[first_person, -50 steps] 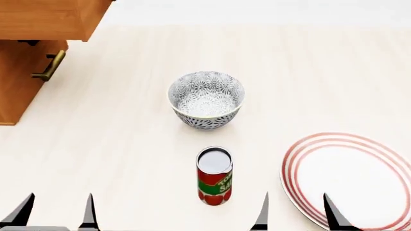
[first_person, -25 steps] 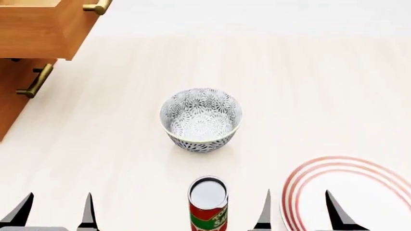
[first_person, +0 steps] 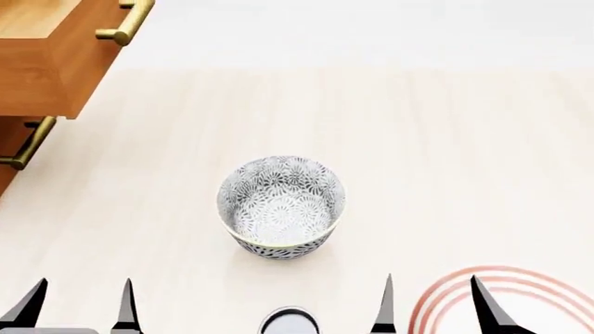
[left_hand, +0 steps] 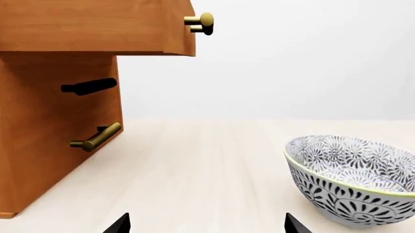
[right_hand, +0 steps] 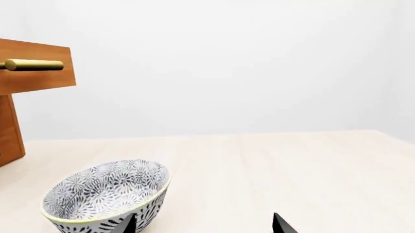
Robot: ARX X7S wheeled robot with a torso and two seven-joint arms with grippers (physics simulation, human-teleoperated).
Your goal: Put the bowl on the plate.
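Bowl (first_person: pixel 281 207) upright on bench (first_person: pixel 446 153), untouched; approach step. Both pincers, left (first_person: pixel 79 306) and right (first_person: pixel 435 305), spread wide, empty. Next: reach, grip rim, carry to plate (first_person: pixel 446 299).

Left claw (first_person: pixel 78 305), right claw (first_person: pixel 432 304), thin black pointed fingertips

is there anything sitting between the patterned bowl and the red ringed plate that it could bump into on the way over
Nothing visible blocks that path. The grey-blue floral patterned bowl sits on bare pale tabletop, and the white plate with red rings lies nearer the robot, to its right. The silver can top is nearer too, beside that route rather than across it.
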